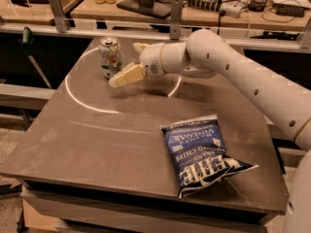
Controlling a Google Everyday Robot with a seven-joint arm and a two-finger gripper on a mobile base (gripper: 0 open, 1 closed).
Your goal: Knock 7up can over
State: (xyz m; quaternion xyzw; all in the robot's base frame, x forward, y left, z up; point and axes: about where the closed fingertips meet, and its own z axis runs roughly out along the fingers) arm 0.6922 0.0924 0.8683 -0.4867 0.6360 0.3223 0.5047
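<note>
The 7up can (110,57) stands upright at the back left of the dark table (121,140), white and green with a silver top. My gripper (124,65) on the white arm (233,72) is right beside the can on its right side. It is open. The near cream finger (127,75) points left and down, with its tip just below and in front of the can. The far finger (139,47) shows behind, to the right of the can. I cannot tell whether the near finger touches the can.
A blue chip bag (199,152) lies flat on the front right of the table. A bright curved line (82,101) runs across the tabletop. A metal rail with posts (176,17) and a cluttered desk stand behind the table's back edge.
</note>
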